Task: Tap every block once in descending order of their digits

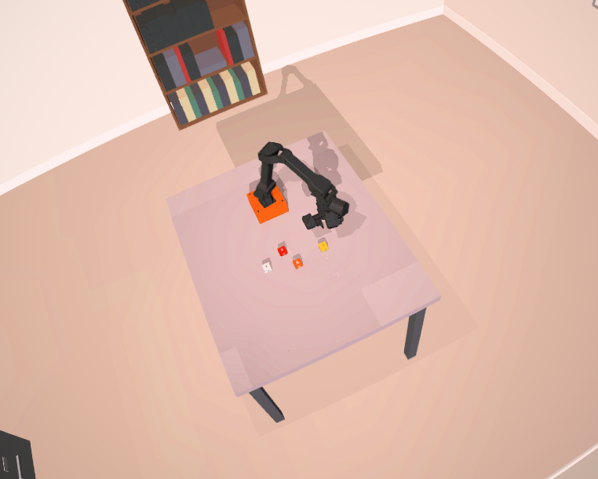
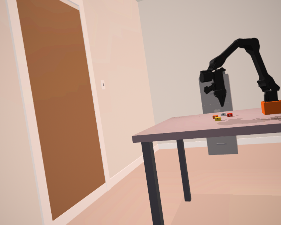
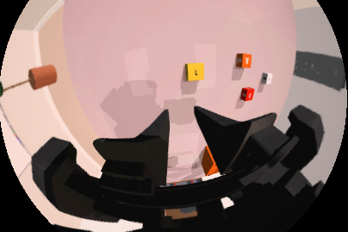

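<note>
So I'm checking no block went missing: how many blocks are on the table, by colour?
Red block: 1
Orange block: 1
Yellow block: 1
White block: 1
Total: 4

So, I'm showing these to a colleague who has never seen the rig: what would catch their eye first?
Probably the black arm on its bright orange base, arching over the pinkish table, its hand open and hanging above the blocks. Next, the four small blocks clustered mid-table: yellow, red, orange and white.
</note>
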`<state>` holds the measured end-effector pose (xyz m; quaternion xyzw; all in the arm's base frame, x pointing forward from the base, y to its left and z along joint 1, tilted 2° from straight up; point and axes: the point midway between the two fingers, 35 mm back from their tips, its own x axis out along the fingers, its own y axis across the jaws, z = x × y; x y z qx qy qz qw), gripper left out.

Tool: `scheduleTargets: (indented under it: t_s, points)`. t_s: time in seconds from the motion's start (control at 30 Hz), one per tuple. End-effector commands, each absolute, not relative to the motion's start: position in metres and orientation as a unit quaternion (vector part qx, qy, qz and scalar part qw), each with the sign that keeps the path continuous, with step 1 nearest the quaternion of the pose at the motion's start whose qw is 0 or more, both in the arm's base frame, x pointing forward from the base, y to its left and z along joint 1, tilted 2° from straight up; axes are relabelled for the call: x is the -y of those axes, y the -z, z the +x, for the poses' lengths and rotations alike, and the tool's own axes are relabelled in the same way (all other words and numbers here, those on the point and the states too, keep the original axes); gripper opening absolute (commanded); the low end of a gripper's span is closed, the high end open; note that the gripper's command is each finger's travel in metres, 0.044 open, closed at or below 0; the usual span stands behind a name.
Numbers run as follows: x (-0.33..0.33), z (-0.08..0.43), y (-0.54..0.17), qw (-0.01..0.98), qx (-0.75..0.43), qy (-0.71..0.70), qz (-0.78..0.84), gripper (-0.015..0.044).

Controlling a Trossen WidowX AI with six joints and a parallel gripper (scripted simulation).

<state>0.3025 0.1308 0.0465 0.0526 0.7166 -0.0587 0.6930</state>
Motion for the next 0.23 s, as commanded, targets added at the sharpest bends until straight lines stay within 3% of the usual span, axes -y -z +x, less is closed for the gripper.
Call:
scheduleTargets:
  t_s: [0.0, 0.17, 0.2]
  points:
    - [-0.1621, 0.275, -0.0853, 0.7, -0.711, 0.051, 0.057, 0.0256]
    - [-0.1629, 0.2738, -0.0864, 0.699, -0.711, 0.051, 0.057, 0.0387]
    - [-0.1629, 0.2738, -0.0864, 0.699, -0.711, 0.051, 0.057, 0.0387]
